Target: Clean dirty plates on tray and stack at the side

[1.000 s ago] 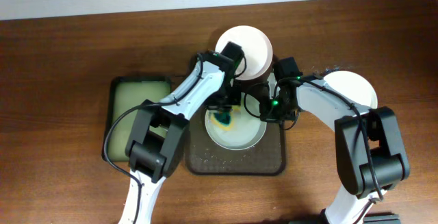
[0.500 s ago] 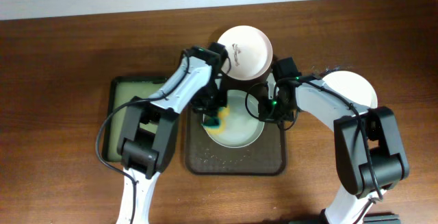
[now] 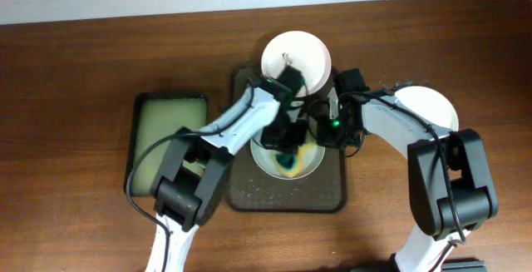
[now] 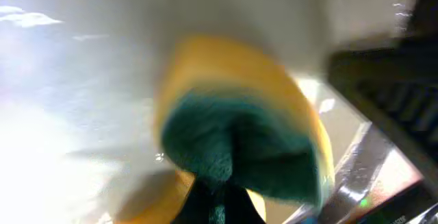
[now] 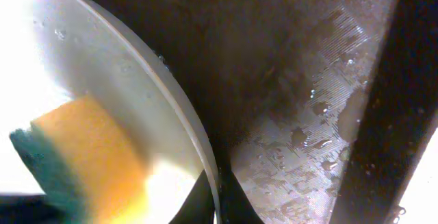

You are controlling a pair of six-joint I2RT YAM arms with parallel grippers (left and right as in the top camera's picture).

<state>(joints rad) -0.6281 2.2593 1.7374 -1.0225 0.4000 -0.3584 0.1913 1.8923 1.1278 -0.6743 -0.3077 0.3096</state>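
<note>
A white plate (image 3: 309, 168) lies on the dark brown tray (image 3: 287, 199). My left gripper (image 3: 285, 139) is shut on a yellow and green sponge (image 3: 288, 160) and presses it onto this plate; the left wrist view shows the sponge (image 4: 239, 135) against the white plate (image 4: 68, 80). My right gripper (image 3: 322, 137) is shut on the plate's right rim (image 5: 161, 77), with its jaws (image 5: 215, 200) on either side of the rim and the sponge (image 5: 89, 155) beyond. A second plate (image 3: 297, 54) sits at the tray's far edge. A third plate (image 3: 431, 106) lies on the table at the right.
A smaller dark-rimmed tray (image 3: 166, 143) with a green inside lies left of the brown tray. The wet tray floor (image 5: 308, 114) shows droplets and crumbs. A pale wall runs along the table's far edge.
My left gripper has swept the sponge from the plate's left side to its middle and front right. The right gripper has kept hold of the rim.
</note>
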